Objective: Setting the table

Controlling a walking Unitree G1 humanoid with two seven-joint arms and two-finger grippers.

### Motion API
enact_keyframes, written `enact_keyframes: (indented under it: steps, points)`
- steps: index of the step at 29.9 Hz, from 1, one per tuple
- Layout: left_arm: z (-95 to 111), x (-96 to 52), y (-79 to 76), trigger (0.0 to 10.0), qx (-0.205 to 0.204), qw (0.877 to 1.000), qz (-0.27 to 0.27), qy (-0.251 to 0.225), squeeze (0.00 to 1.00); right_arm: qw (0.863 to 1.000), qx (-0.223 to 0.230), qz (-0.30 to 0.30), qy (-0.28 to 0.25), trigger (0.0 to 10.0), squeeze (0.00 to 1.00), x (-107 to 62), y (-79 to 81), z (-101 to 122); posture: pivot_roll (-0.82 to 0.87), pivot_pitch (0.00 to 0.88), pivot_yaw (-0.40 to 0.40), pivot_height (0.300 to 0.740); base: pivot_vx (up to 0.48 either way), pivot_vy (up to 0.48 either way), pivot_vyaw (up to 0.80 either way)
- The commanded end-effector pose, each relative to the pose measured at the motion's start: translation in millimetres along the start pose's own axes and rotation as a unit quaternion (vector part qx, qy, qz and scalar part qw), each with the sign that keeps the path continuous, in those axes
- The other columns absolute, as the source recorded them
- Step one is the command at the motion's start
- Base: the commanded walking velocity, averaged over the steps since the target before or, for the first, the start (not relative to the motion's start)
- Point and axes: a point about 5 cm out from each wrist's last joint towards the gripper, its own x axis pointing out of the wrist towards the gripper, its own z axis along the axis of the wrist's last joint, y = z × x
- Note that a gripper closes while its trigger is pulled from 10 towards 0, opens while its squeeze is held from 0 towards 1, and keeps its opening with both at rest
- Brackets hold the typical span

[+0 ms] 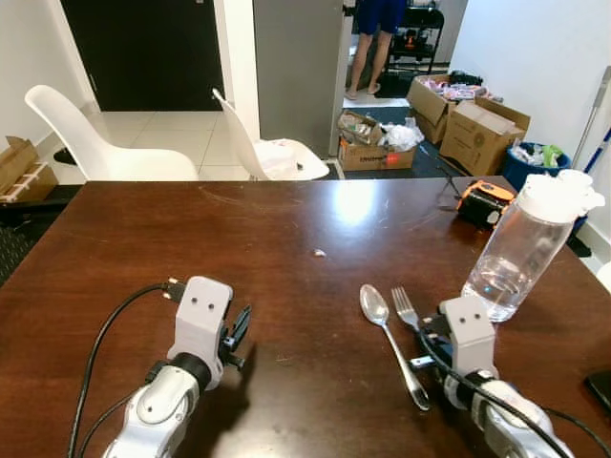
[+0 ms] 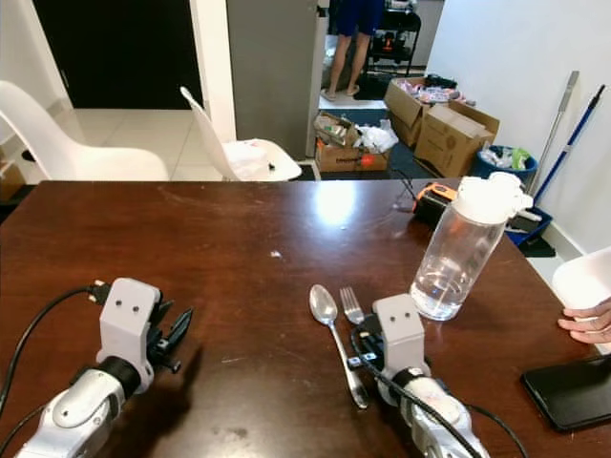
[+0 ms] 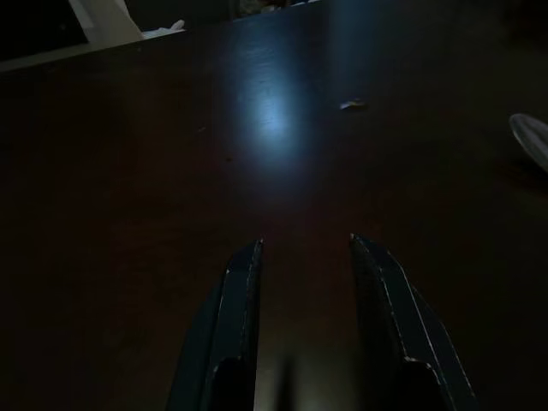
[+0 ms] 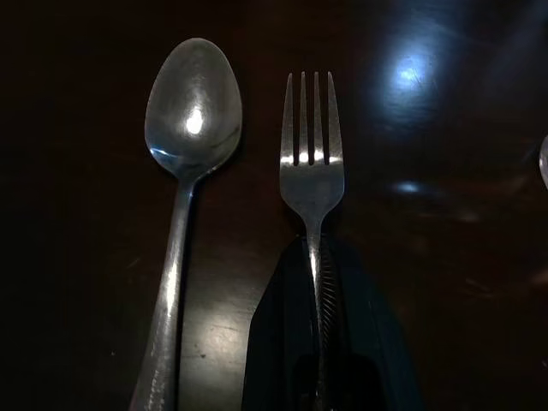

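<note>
On the dark wooden table (image 1: 239,229) a metal spoon (image 1: 391,342) and a metal fork (image 1: 405,307) lie side by side, bowl and tines pointing away from me. My right gripper (image 4: 315,257) is low at the table's near right, shut on the fork's handle; the fork (image 4: 312,163) lies just right of the spoon (image 4: 193,111), close but apart. My left gripper (image 1: 239,329) hovers over bare wood at the near left. It stands open (image 3: 306,244), with nothing between its fingers.
A clear water bottle (image 1: 520,253) with a white lid stands right of the fork, an orange device (image 1: 484,202) behind it. A black phone (image 2: 573,391) and a person's hand (image 2: 587,322) are at the right edge. White chairs (image 1: 105,153) stand beyond the far edge.
</note>
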Motion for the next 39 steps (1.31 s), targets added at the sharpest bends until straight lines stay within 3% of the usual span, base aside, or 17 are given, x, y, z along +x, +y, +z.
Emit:
enact_keyframes:
  steps: [1,2,3,5,7,8,11,14,23,32,39]
  points:
    - [-5,-0.9,-2.5,10.0,-0.004,1.0,-0.015,0.012,0.0,1.0,0.003,0.003,0.01,10.0,0.0,-2.2,0.1,-7,0.01,0.161,0.116,0.74,0.0,0.0,0.0]
    - [-5,-0.9,-2.5,10.0,-0.004,1.0,-0.015,0.012,0.0,1.0,0.003,0.003,0.01,10.0,0.0,-2.2,0.1,-7,0.01,0.161,0.116,0.74,0.0,0.0,0.0]
    - [2,-1.7,-2.7,10.0,-0.005,0.998,-0.055,0.002,0.0,1.0,0.0,0.01,0.008,10.0,0.0,-0.5,2.0,-7,0.01,0.162,0.115,0.74,0.0,0.0,0.0]
    - [2,-1.7,-2.7,10.0,-0.005,0.998,-0.055,0.002,0.0,1.0,0.0,0.01,0.008,10.0,0.0,-0.5,2.0,-7,0.01,0.162,0.115,0.74,0.0,0.0,0.0]
    - [14,-8.3,-0.9,10.0,0.016,0.988,-0.153,-0.003,0.0,1.0,-0.004,0.019,0.005,10.0,0.0,2.9,4.2,-6,0.02,0.162,0.115,0.74,0.0,0.0,0.0]
    - [14,-8.3,-0.9,10.0,0.016,0.988,-0.153,-0.003,0.0,1.0,-0.004,0.019,0.005,10.0,0.0,2.9,4.2,-6,0.02,0.162,0.115,0.74,0.0,0.0,0.0]
    - [19,-21.3,2.5,10.0,0.05,0.966,-0.254,0.019,0.0,1.0,-0.012,0.022,0.004,10.0,0.0,5.7,0.9,-5,0.03,0.162,0.118,0.74,0.0,0.0,0.0]
    - [17,-31.2,3.2,10.0,0.067,0.949,-0.305,0.039,0.0,1.0,-0.019,0.019,0.004,10.0,0.0,5.8,-4.6,-4,0.03,0.163,0.12,0.74,0.0,0.0,0.0]
    - [11,-30.8,4.9,10.0,0.088,0.942,-0.319,0.055,0.0,0.999,-0.028,0.016,0.001,10.0,0.0,9.6,-11.5,0,0.02,0.165,0.124,0.74,0.0,0.0,0.0]
    - [11,-33.9,4.4,10.0,0.084,0.941,-0.323,0.058,0.0,1.0,-0.028,0.003,0.003,10.0,0.0,18.0,-21.0,2,0.03,0.166,0.126,0.74,0.0,0.0,0.0]
    - [11,-34.1,4.7,10.0,0.084,0.942,-0.321,0.057,0.0,1.0,-0.01,0.011,-0.002,10.0,0.0,23.3,-17.1,3,0.04,0.167,0.126,0.74,0.0,0.0,0.0]
